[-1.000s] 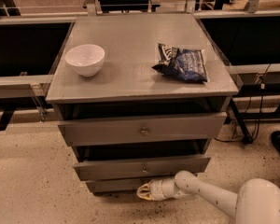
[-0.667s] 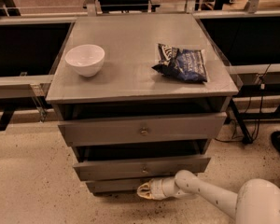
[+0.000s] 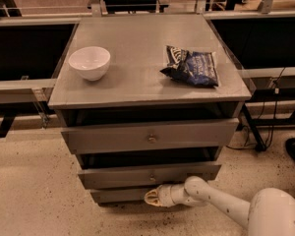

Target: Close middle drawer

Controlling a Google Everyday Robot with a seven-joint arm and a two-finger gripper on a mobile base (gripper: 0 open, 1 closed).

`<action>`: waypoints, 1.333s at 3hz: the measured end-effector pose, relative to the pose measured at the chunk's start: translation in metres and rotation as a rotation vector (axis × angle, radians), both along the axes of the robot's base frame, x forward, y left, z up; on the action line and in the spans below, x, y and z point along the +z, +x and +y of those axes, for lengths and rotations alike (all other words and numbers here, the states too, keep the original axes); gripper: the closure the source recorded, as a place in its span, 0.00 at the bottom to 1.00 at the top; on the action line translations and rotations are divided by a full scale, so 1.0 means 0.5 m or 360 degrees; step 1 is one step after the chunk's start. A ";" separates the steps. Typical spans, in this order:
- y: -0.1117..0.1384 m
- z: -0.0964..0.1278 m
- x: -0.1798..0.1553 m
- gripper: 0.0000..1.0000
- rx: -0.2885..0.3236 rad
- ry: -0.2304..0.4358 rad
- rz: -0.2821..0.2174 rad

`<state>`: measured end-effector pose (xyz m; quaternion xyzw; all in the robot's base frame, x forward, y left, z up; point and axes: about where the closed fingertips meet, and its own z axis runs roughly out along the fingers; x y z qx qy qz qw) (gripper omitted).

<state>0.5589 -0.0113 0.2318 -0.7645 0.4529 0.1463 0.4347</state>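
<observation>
Grey wooden middle drawer hung ajar, running left-right, front facing frame bottom.
Pale gripper sat just beneath, shut.

Gripper sits low, just below the middle drawer, in front of the bottom drawer front. Middle drawer stands partly out, top drawer out too. On the tabletop: white bowl at the view's left, dark snack bag at its right, well apart
</observation>
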 end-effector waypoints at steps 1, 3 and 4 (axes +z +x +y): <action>0.012 0.001 0.006 1.00 0.0009 0.0005 -0.0007; 0.045 -0.001 0.016 1.00 0.0010 0.0017 -0.0021; 0.056 -0.002 0.021 1.00 0.0007 0.0027 -0.0032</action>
